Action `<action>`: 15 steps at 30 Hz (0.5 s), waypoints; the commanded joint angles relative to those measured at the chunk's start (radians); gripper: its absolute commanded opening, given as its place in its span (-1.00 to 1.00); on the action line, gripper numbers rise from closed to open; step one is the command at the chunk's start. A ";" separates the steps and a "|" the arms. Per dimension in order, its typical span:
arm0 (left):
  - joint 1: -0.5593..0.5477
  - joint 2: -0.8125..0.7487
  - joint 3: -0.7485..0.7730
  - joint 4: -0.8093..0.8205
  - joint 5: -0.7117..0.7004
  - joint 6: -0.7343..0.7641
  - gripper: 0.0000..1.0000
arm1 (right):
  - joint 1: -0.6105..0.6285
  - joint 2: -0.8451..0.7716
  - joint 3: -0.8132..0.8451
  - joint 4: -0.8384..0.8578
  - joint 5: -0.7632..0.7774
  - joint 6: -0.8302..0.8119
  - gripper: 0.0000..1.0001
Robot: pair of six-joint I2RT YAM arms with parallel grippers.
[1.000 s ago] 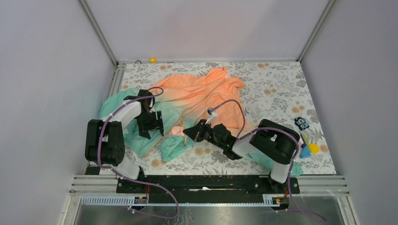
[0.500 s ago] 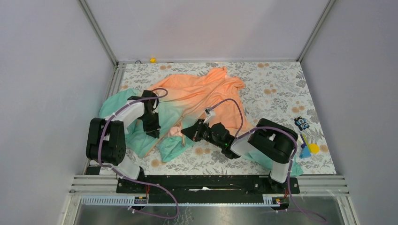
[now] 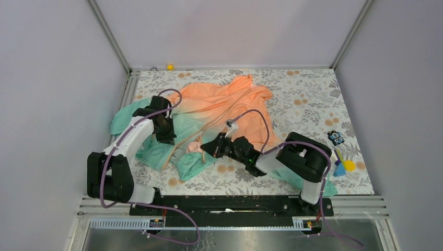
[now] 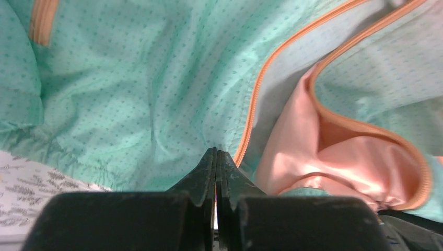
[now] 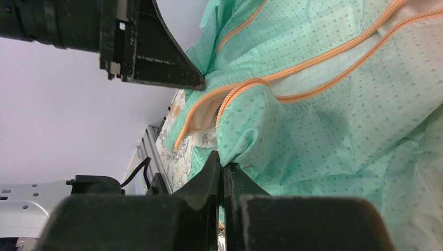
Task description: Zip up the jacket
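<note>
The jacket (image 3: 219, 102) lies crumpled on the floral table, orange at the back and teal toward the near left. My left gripper (image 3: 168, 139) is at the teal part, left of the zipper. In the left wrist view its jaws (image 4: 216, 152) are shut, pinching teal fabric (image 4: 130, 89) right beside the orange zipper (image 4: 252, 104). My right gripper (image 3: 205, 148) points left at a bunched fold near the hem. In the right wrist view it (image 5: 223, 166) is shut on a teal fold (image 5: 251, 125), with zipper tape (image 5: 313, 63) running above and the left gripper (image 5: 200, 83) just beyond.
A small yellow object (image 3: 170, 67) sits at the table's back edge. A blue-and-black toy (image 3: 337, 137) and a yellow and blue piece (image 3: 345, 166) lie at the right. Grey walls close in three sides; a black rail (image 3: 230, 204) runs along the near edge.
My left gripper went from open to shut and rose a little. The zipper edge now bends at my left gripper. The right gripper barely moved.
</note>
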 commanded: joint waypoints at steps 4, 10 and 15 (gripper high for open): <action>0.004 -0.124 0.015 0.276 0.026 -0.128 -1.00 | 0.028 -0.005 0.050 -0.018 0.024 -0.037 -1.00; 0.004 -0.083 -0.083 0.555 -0.038 -0.297 -1.00 | 0.032 0.001 0.054 -0.026 0.025 -0.033 -1.00; 0.004 0.012 -0.070 0.550 -0.013 -0.303 -1.00 | 0.032 -0.008 0.049 -0.032 0.031 -0.040 -1.00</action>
